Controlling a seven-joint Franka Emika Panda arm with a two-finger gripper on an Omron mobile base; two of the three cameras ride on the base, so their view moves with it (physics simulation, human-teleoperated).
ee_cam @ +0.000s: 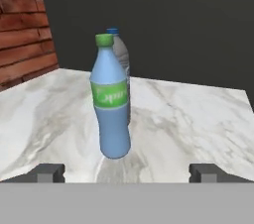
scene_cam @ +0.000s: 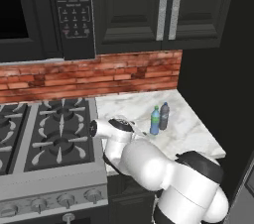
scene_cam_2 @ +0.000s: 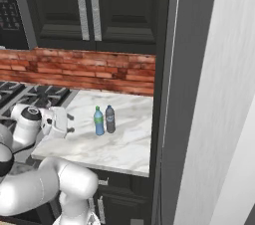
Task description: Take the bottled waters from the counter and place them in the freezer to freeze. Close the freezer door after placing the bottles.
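- Gripper (ee_cam: pixel 127 172) fingertips (ee_cam: pixel 48 172) rise low in the hand view, spread wide apart with nothing between them, level with the counter top and aimed at the blue bottle.
- Blue bottle (ee_cam: pixel 111 103), translucent with a green cap and a green label band, stands upright on the counter (ee_cam: pixel 198 119), in line with the gap between the fingertips and not touched by either.
- Grey bottle (ee_cam: pixel 120 52) with a blue cap stands upright just behind the blue one in the hand view, mostly hidden by it; whether the two touch I cannot tell.
- From the left base view the blue bottle (scene_cam: pixel 155 120) and the grey bottle (scene_cam: pixel 164 116) stand side by side near the middle of the marble counter (scene_cam: pixel 198 134), the grey one nearer the brick wall (scene_cam: pixel 99 75).
- From the right base view the same pair, blue (scene_cam_2: pixel 99 121) and grey (scene_cam_2: pixel 110 119), stand on the slab (scene_cam_2: pixel 124 149), with the gripper (scene_cam_2: pixel 68 122) low over the counter's left end, beside the bottles but apart from them.
- Black gas stove (scene_cam: pixel 49 134) with grates adjoins the counter on its left.
- Black wall cabinets (scene_cam: pixel 163 5) with silver bar handles hang above the brick.
- Pale grey fridge panel (scene_cam_2: pixel 209 119) stands tall at the right of the right base view, past the counter's end.
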